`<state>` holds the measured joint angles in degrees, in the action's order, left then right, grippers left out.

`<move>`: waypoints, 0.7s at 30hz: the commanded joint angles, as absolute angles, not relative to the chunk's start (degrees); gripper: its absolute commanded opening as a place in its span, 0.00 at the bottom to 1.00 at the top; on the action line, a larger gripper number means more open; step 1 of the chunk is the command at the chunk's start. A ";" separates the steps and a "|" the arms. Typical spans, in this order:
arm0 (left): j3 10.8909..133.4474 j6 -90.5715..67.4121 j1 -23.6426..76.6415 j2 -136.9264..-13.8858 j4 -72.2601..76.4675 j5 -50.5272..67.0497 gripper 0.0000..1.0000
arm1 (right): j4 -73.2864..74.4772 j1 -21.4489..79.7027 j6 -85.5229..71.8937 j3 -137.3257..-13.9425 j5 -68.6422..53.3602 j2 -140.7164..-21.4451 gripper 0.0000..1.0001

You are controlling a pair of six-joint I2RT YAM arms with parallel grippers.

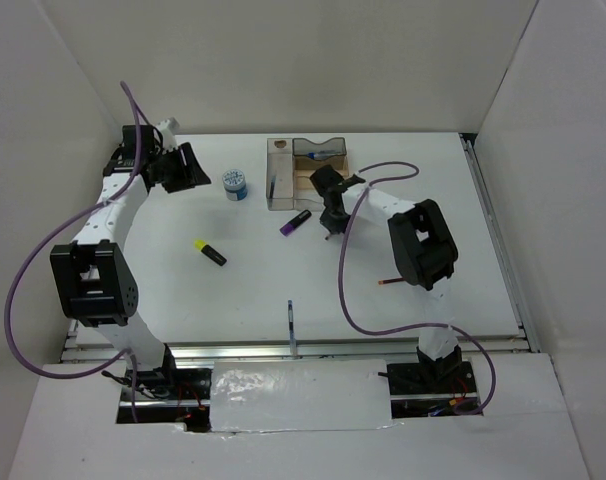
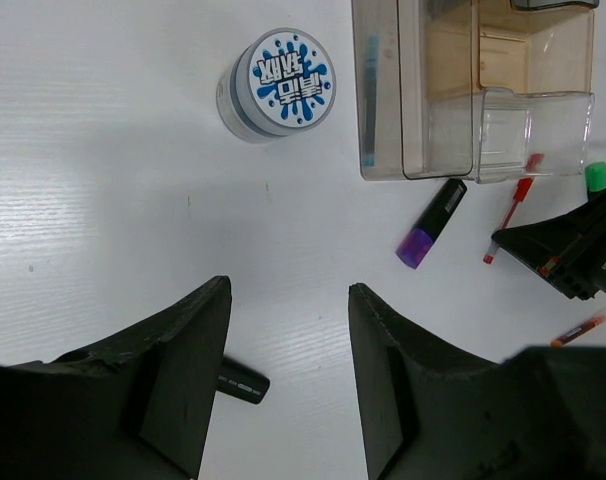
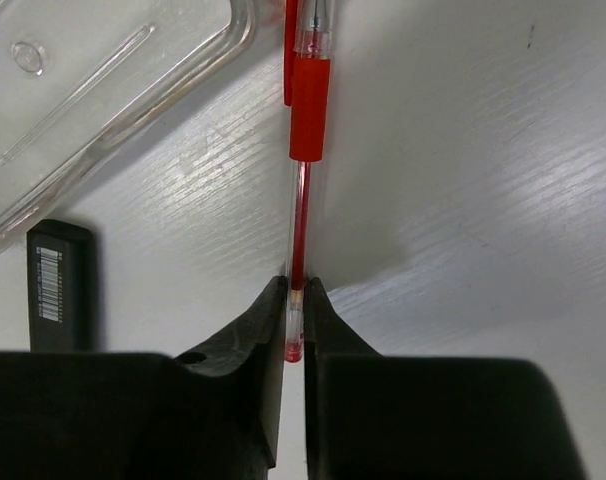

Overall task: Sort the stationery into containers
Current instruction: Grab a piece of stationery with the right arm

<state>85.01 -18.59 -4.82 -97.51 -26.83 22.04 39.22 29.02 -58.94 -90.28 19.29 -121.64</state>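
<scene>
My right gripper (image 3: 294, 290) is shut on the end of a red pen (image 3: 305, 150) just off the organiser's near corner (image 3: 113, 80). It shows in the top view (image 1: 330, 212) in front of the smoky-brown organiser (image 1: 283, 190). My left gripper (image 2: 288, 290) is open and empty above the table, short of the blue-white tub (image 2: 280, 80); in the top view this gripper (image 1: 180, 168) is at the far left, near the tub (image 1: 236, 185). A purple highlighter (image 1: 295, 222) lies before the organiser. A yellow highlighter (image 1: 210, 252) lies mid-left. A blue pen (image 2: 371, 95) stands in a narrow compartment.
A thin blue pen (image 1: 292, 325) lies near the front edge. An orange-red pen (image 1: 391, 282) lies by the right arm. A green highlighter tip (image 2: 595, 175) shows beside the organiser (image 2: 543, 120). A blue item (image 1: 323, 154) lies in the organiser's rear compartment. White walls enclose the table.
</scene>
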 commanded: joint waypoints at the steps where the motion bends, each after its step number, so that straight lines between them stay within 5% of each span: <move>1: 86.75 -18.99 -5.54 -97.91 -26.81 23.82 0.62 | 42.09 27.77 -58.45 -87.37 21.09 -120.59 0.09; 10: 86.66 -18.90 -5.80 -96.68 -27.42 24.08 0.62 | 37.01 26.19 -60.29 -72.53 16.62 -108.21 0.00; 21: 84.64 -18.90 -5.63 -94.66 -26.72 24.17 0.61 | 37.97 26.98 -50.55 -76.02 20.74 -104.06 0.00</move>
<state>84.99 -18.37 -5.50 -97.47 -27.51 22.85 36.88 26.22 -54.54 -73.17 17.26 -106.15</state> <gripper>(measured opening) 0.614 0.099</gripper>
